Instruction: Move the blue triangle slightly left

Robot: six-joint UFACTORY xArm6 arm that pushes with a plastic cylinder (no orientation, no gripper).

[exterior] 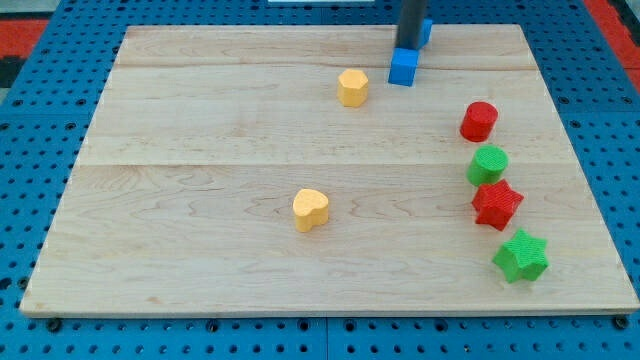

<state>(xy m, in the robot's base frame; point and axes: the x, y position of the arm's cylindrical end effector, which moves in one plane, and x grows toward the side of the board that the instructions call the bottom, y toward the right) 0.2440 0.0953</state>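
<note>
tip (pixel 408 47) planted at view's top, no jaws, holding nothing; between blue cube (pixel 402 67) below and blue triangle (pixel 425 32) peeking just right behind rod. leftward nudge seemingly not done yet.

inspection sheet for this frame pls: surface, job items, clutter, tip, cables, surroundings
Surface: wooden board, flat, blocks spread over its middle and the view's right.
Job's things: blue triangle at the view's top edge, mostly hidden behind the rod; shape not confirmable. A blue cube sits just below it.
Clutter: yellow hexagon-like block; yellow heart; down the view's right, a red cylinder, green cylinder, red star, green star.
Grippers: none fitted; my tip is at the blue cube's upper edge, directly left of the blue triangle; contact cannot be told.
Cables: nothing seen.
Surroundings: blue perforated base around the board; red area at the view's top corners.
</note>
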